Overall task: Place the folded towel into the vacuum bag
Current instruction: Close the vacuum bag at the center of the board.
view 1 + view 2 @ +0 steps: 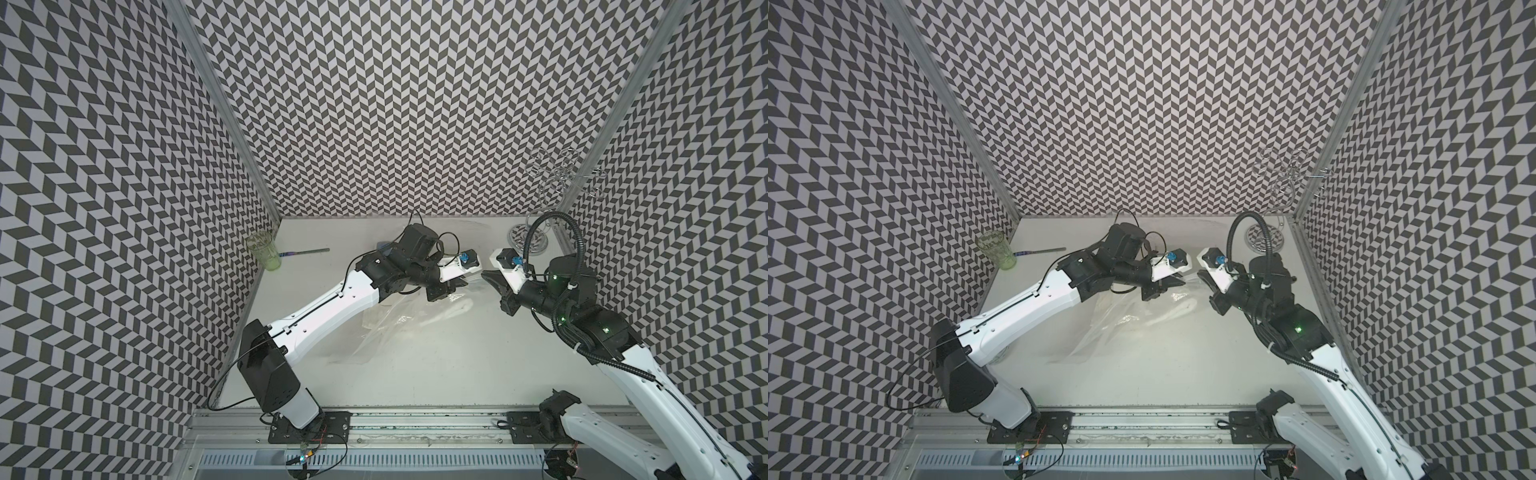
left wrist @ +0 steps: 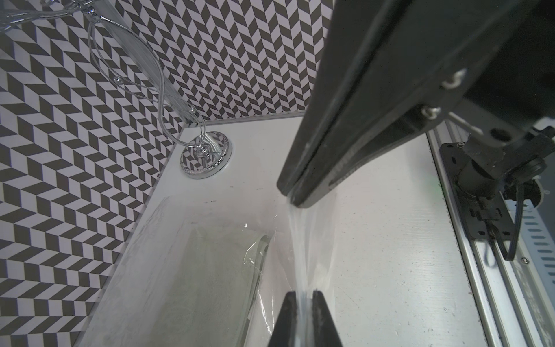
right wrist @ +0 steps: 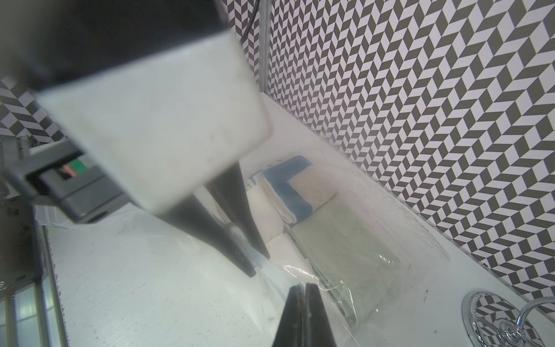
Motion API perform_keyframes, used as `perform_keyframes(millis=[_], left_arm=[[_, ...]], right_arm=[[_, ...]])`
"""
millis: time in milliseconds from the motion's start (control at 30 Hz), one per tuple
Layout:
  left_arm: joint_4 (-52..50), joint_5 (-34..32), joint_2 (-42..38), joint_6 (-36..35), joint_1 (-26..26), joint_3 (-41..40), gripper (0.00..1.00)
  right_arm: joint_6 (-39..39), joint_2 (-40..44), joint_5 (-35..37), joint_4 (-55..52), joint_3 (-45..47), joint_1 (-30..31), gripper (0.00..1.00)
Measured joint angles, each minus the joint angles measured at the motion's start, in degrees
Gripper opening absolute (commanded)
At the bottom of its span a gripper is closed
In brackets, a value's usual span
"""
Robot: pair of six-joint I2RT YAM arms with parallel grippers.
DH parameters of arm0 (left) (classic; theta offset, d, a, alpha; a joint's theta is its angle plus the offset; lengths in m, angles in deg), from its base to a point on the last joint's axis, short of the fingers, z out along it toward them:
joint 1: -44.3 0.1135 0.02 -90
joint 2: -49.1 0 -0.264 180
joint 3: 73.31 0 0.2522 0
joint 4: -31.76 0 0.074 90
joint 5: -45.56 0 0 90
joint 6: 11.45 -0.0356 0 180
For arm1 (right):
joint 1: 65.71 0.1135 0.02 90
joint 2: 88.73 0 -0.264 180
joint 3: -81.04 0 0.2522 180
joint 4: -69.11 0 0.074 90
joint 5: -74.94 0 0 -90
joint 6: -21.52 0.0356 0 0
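while pinching a raised fold of the vacuum bag (image 1: 399, 320) in the left jaws, closed down onto the clear film, pinches the same fold in the right jaws, likewise pressed shut on it. stretches that film taut between the two grips, tip facing tip and near each other, above the table (image 1: 457, 374) toward its back. leaves the rest of the bag slack and crumpled on the table, running forward from under the left arm (image 1: 332, 303). shows, in both wrist views, a pale green folded towel (image 2: 210, 285) lying flat under glossy plastic, inside the bag by the look of it, close to the back wall (image 1: 415, 124). shows, in the right wrist view, a cream towel with a blue band (image 3: 300, 192) and white rolled towels (image 3: 264, 210) just beyond the green one; cannot tell whether inside the bag or only beside it. has a green glass tumbler (image 1: 264, 251) upright in the table's far left corner, a slim pen-like tool (image 1: 305, 252) lying just beside it, and a chrome wire stand (image 1: 534, 241) in the far right corner, near the bag's far edge.
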Motion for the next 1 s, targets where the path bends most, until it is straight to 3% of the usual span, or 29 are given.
perform_keyframes(millis=[267, 367, 433, 533, 733, 900, 1000], left_arm=[[-0.1, 1.8, 1.1, -0.2, 0.6, 1.1, 0.11], [-0.1, 2.7, 0.9, -0.2, 0.6, 0.5, 0.00], [0.3, 3.8, -0.7, -0.2, 0.9, -1.8, 0.00], [-0.1, 7.4, -3.8, -0.2, 3.1, -5.5, 0.00], [-4.0, 11.4, -5.3, -0.2, 9.8, -6.8, 0.00], [-6.1, 13.0, -5.1, -0.2, 8.0, -6.8, 0.00], [-7.4, 13.6, -4.5, -0.2, 7.1, -6.3, 0.00]], right_arm=[[-1.9, -1.2, 2.0, -1.6, -1.7, 0.1, 0.00], [-2.8, -1.4, 1.3, -2.7, -2.1, 0.1, 0.00], [-3.5, -2.4, -2.3, -5.2, -3.5, 0.0, 0.01], [-3.5, -3.8, -9.9, -6.5, -4.0, -0.2, 0.20], [-3.2, -3.8, -15.0, -6.8, -3.3, -2.0, 0.55], [-2.7, -5.9, -16.9, -6.8, -3.2, -1.8, 0.68], [-2.4, -8.2, -18.7, -6.6, -3.2, -1.4, 0.70]])
